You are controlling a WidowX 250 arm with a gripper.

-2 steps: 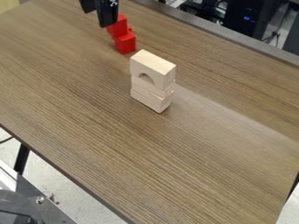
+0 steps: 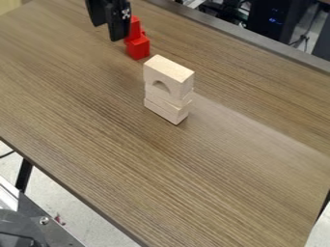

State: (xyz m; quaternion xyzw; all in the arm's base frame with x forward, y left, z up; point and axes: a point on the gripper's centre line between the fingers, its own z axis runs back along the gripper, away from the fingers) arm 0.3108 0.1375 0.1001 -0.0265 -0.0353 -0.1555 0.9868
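The black gripper (image 2: 108, 32) hangs at the top left of the camera view, its two fingers apart with nothing seen between them. Just right of it, partly behind the nearer finger, stand red blocks, a lower one (image 2: 138, 48) with a narrower red piece (image 2: 134, 29) on top. Nearer the middle is an upright stack of pale wooden blocks. Its top block (image 2: 169, 72) has an arch cut into its lower side and rests on flatter pale blocks (image 2: 166, 109).
The wood-grain table (image 2: 161, 169) has its near edge running from left down to the bottom. Dark equipment (image 2: 274, 19) and cables stand beyond the far edge. A metal frame part (image 2: 44, 220) is at the lower left.
The gripper has come down a little, and its nearer finger now covers more of the upper red piece. The red blocks and the wooden stack have not moved.
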